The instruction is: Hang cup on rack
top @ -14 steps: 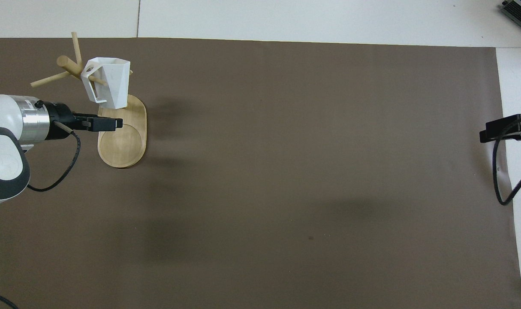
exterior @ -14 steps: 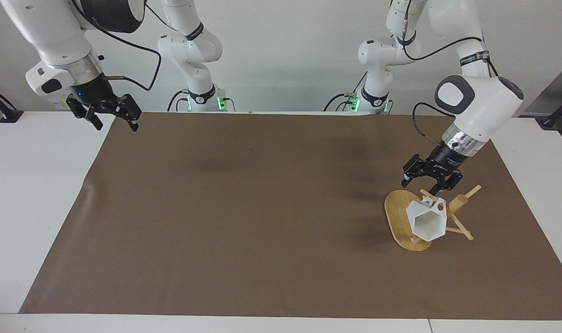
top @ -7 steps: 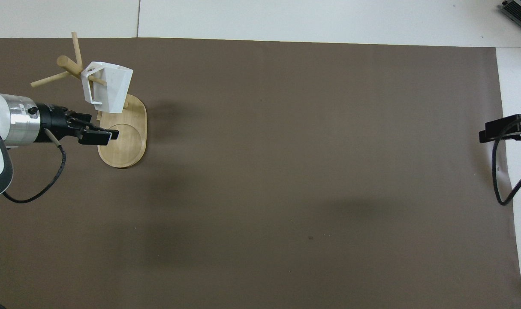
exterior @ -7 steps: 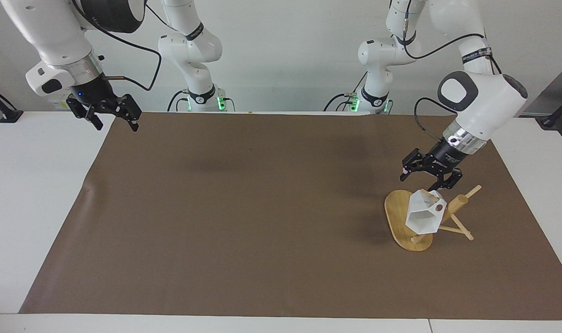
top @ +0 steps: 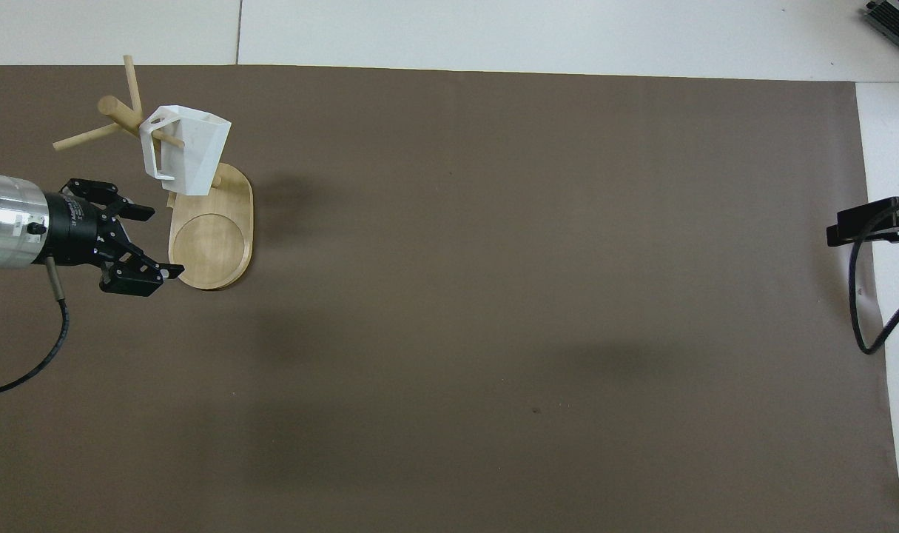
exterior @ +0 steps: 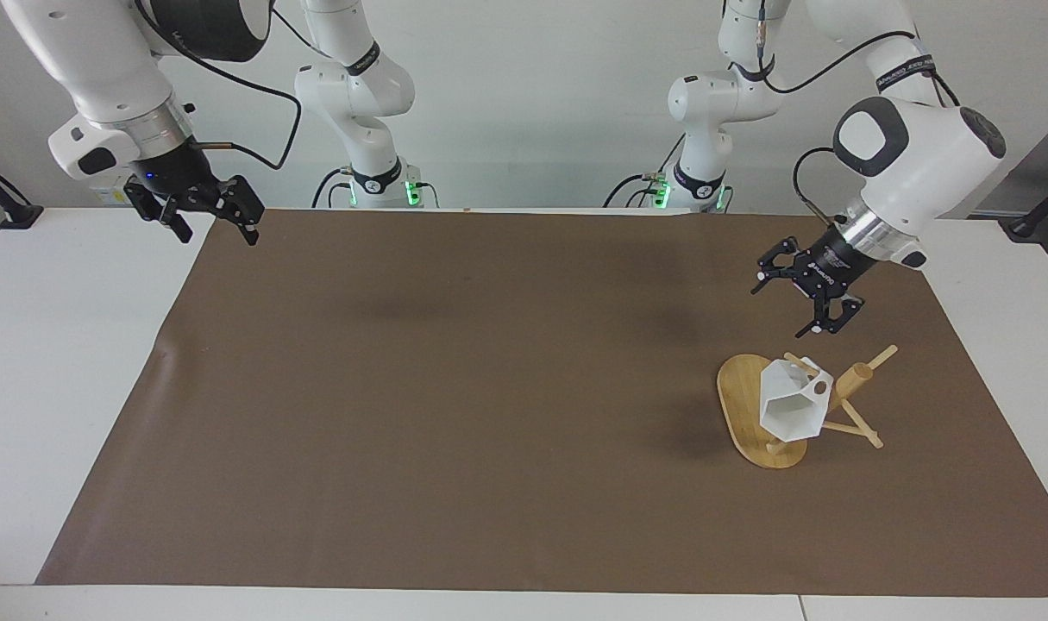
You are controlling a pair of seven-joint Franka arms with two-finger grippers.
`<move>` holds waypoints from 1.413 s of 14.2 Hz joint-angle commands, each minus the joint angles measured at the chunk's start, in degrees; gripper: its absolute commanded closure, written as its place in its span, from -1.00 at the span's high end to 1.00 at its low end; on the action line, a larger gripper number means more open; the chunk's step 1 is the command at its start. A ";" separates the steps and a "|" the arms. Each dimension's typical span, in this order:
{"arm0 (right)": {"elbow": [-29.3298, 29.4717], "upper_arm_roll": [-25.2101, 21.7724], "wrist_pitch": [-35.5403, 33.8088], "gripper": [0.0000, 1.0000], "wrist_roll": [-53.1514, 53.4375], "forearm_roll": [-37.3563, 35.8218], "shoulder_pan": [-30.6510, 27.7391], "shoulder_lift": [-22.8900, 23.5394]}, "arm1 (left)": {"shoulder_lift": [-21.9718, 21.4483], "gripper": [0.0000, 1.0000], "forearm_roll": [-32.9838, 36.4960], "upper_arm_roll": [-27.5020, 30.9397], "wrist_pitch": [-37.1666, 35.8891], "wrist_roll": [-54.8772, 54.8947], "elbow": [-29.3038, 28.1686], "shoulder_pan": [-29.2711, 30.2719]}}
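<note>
The white faceted cup (exterior: 791,407) hangs by its handle on a peg of the bamboo rack (exterior: 739,401), tilted, with its mouth away from the robots. In the overhead view the cup (top: 190,152) hangs over the rack's oval base (top: 212,248). My left gripper (exterior: 787,306) is open and empty, in the air clear of the cup, over the mat beside the base's robot-side end; it also shows in the overhead view (top: 160,244). My right gripper (exterior: 217,228) is open and empty and waits over the mat's edge at the right arm's end of the table (top: 834,231).
The brown mat (exterior: 489,388) covers most of the white table (exterior: 58,362). The rack's post (exterior: 853,379) leans and other pegs stick out toward the left arm's end.
My left gripper has let go of the cup, drawn back toward the robots and risen. The cup has swung a little and now hangs on the peg. The right arm has not moved.
</note>
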 commanded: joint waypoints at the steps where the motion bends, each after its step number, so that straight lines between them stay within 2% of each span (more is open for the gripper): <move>1: -0.94 0.06 -0.62 1.00 0.68 -0.24 0.10 -1.03 | -2.21 1.00 3.62 -0.25 -2.86 9.39 0.08 0.80; 4: -0.94 0.06 -0.62 1.00 0.68 -0.24 0.10 -1.03 | -2.22 1.00 8.55 -0.60 -5.93 23.01 3.05 -0.17; 7: -0.94 0.06 -0.62 1.00 0.68 -0.24 0.10 -1.03 | -2.04 1.00 9.35 -0.51 -7.52 38.91 5.44 0.44; 11: -0.94 0.06 -0.62 1.00 0.68 -0.24 0.10 -1.03 | -1.08 1.00 9.97 -0.16 -11.55 53.17 8.85 0.89; 14: -0.94 0.06 -0.62 1.00 0.68 -0.24 0.10 -1.03 | 0.24 1.00 14.52 -0.25 -16.03 64.59 12.90 -0.16; 20: -0.94 0.06 -0.62 1.00 0.68 -0.24 0.10 -1.03 | 0.33 1.00 18.22 0.01 -18.77 86.82 15.98 -1.48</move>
